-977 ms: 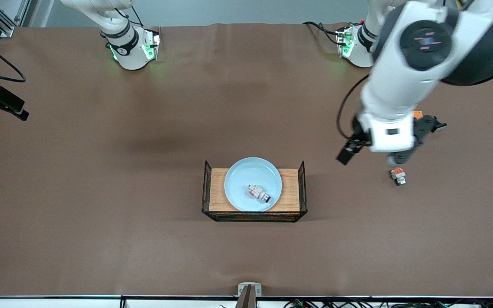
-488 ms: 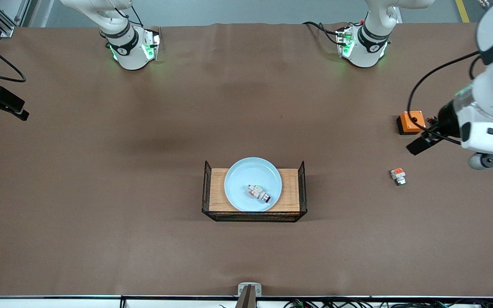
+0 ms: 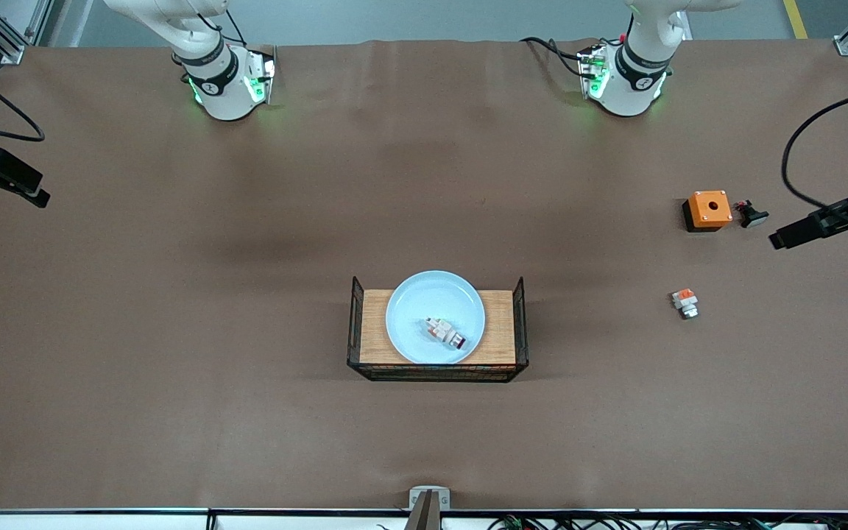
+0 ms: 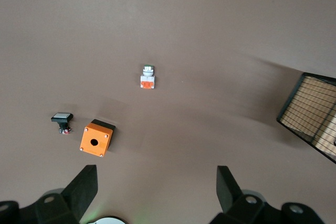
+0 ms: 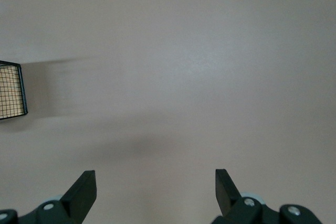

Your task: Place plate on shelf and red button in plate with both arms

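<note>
Both fingers (image 4: 84, 190) wide apart — empty

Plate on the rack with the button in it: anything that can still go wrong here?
1. The red button lies loose near the plate rim nearest the front camera; a bump to the wire rack could roll it out.
2. The plate spans the rack's whole depth, leaving little margin if nudged.
3. Both grippers, left and right, are open and empty, well off the rack.
</note>
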### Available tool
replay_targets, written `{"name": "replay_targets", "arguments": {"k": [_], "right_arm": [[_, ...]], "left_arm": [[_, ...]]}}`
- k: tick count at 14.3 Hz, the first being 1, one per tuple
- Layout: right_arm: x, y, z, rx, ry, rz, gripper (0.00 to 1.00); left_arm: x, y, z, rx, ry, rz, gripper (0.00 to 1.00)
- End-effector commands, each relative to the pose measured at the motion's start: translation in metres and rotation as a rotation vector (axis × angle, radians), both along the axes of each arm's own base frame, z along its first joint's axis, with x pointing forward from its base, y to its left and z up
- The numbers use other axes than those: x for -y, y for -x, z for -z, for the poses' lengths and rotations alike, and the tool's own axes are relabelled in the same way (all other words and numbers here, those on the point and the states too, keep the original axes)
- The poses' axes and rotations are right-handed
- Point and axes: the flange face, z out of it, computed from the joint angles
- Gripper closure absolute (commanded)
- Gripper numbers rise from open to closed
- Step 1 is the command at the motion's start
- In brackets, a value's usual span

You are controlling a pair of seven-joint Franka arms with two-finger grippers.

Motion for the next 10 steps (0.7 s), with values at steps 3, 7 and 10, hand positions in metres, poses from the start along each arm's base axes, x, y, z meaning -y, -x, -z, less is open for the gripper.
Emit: {"name": "replay_targets", "arguments": {"k": [3,7,10], "right_arm": [[0.000,0.002,-0.001,0.004,0.014,-0.012,0.00],[0.000,0.002,-0.001,0.004,0.014,-0.012,0.00],[0.000,0.002,-0.001,0.006,0.014,-0.012,0.00]], "left_arm": [[-0.005,0.020,-0.028,0.039,0.028,0.132,0.00],[-0.044,0.042,-0.049,0.079,0.080,0.143,0.00],[-0.038,0.054,-0.048,0.078,0.060,0.147,0.00]]}}
